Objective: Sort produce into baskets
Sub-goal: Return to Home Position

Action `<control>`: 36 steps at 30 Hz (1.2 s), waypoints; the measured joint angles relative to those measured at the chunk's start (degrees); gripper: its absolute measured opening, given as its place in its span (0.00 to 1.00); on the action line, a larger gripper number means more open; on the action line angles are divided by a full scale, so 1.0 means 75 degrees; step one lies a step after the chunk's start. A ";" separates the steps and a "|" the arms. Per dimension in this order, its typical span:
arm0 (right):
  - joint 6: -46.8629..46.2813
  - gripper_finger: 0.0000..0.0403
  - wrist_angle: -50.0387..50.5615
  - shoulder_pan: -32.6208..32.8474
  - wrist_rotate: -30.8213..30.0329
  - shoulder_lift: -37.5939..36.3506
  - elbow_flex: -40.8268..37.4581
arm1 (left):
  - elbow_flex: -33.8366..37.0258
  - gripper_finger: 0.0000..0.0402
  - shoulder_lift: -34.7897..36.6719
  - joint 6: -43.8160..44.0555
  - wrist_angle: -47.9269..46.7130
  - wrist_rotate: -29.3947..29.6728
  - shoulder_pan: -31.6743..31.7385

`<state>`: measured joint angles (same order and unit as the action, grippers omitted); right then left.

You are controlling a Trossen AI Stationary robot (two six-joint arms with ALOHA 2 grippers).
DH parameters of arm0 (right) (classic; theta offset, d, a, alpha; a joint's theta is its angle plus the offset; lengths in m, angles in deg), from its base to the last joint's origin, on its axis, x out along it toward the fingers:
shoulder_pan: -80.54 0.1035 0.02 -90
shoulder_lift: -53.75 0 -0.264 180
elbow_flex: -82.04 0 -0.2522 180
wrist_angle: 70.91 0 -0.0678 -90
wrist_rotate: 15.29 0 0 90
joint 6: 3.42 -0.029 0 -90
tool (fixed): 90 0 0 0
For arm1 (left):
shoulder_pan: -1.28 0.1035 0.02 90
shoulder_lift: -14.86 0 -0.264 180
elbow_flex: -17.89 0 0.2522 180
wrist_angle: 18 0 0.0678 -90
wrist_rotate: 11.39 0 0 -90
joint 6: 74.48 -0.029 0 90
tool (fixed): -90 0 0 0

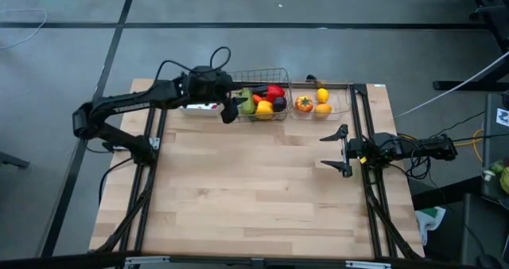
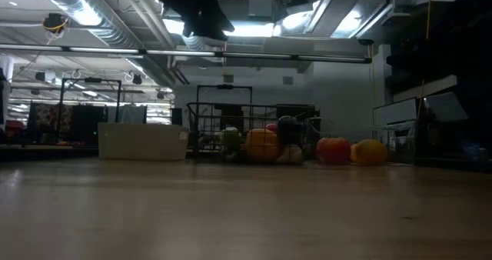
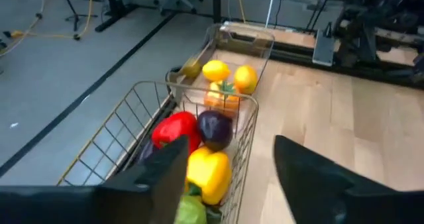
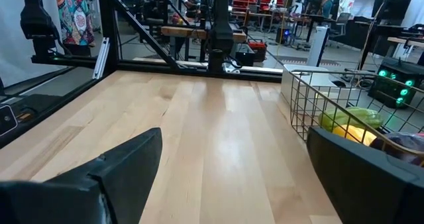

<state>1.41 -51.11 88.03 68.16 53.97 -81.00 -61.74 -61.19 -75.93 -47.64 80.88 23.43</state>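
**Clerk:** Bench and arms first?

**Inspector:** Wooden table, bare across its front and middle. The left arm reaches in from the left towards the far edge. The right arm lies at the right edge.

**Clerk:** The claws?

**Inspector:** The left gripper hangs above the left end of the wire basket, well clear of it. Its fingers are spread, with nothing between them. The right gripper is over the table's right side, fingers wide apart and empty.

**Clerk:** Containers?

**Inspector:** Three in a row along the far edge: white tray on the left, wire basket in the middle, clear bin on the right. Each stands just beside the next.

**Clerk:** And the produce?

**Inspector:** The wire basket holds a red pepper, a yellow pepper, a dark purple piece and a green piece, packed touching. The clear bin holds an orange piece with a green top, a lemon and another yellow piece. I cannot tell what is in the tray, as the left arm covers part of it.
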 joint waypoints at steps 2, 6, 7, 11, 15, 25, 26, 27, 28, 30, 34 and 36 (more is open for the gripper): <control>-0.0001 0.92 0.0000 -0.0001 -0.0003 0.0003 -0.0003 | 0.0020 0.47 0.0030 -0.0008 -0.0039 0.0224 -0.0209; 0.0001 0.92 0.0000 -0.0001 -0.0012 0.0002 -0.0002 | 0.0435 0.27 0.0282 0.0011 0.0339 0.0367 -0.0514; -0.0001 0.92 0.0000 -0.0001 -0.0012 0.0001 0.0000 | 0.0551 0.22 0.0365 0.0046 0.0440 0.0410 -0.0573; 0.0001 0.92 0.0000 0.0001 -0.0012 0.0000 -0.0002 | 0.1047 0.03 0.0755 0.0231 0.0864 0.0623 -0.0778; 0.0001 0.92 0.0002 0.0002 -0.0003 0.0001 -0.0002 | 0.1649 0.04 0.1378 0.0284 0.1211 0.0616 -0.0946; -0.0001 0.92 0.0002 0.0001 0.0009 0.0003 -0.0001 | 0.4126 0.02 0.3612 0.0584 0.2152 0.0620 -0.1618; 0.0002 0.92 0.0003 0.0000 0.0009 0.0002 0.0000 | 0.4431 0.02 0.3860 0.0609 0.2329 0.0622 -0.1686; 0.0000 0.92 0.0003 0.0002 0.0009 0.0000 -0.0001 | 0.4734 0.02 0.4091 0.0612 0.2507 0.0622 -0.1737; 0.0002 0.92 0.0003 0.0002 0.0009 0.0003 0.0000 | 0.5044 0.02 0.4302 0.0616 0.2662 0.0637 -0.1792; 0.0002 0.92 0.0003 0.0002 0.0009 0.0003 -0.0002 | 0.5653 0.01 0.4709 0.0746 0.3000 0.0816 -0.1878; -0.0001 0.92 0.0003 0.0000 0.0012 0.0001 0.0000 | 0.6651 0.01 0.5451 0.0950 0.3798 0.1123 -0.1958; 0.0002 0.92 0.0003 0.0002 0.0012 0.0003 -0.0001 | 0.7054 0.01 0.5774 0.0951 0.3989 0.1121 -0.1972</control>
<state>1.42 -51.08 88.05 68.25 54.00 -81.01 -8.84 -17.88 -68.80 -17.72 89.28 8.63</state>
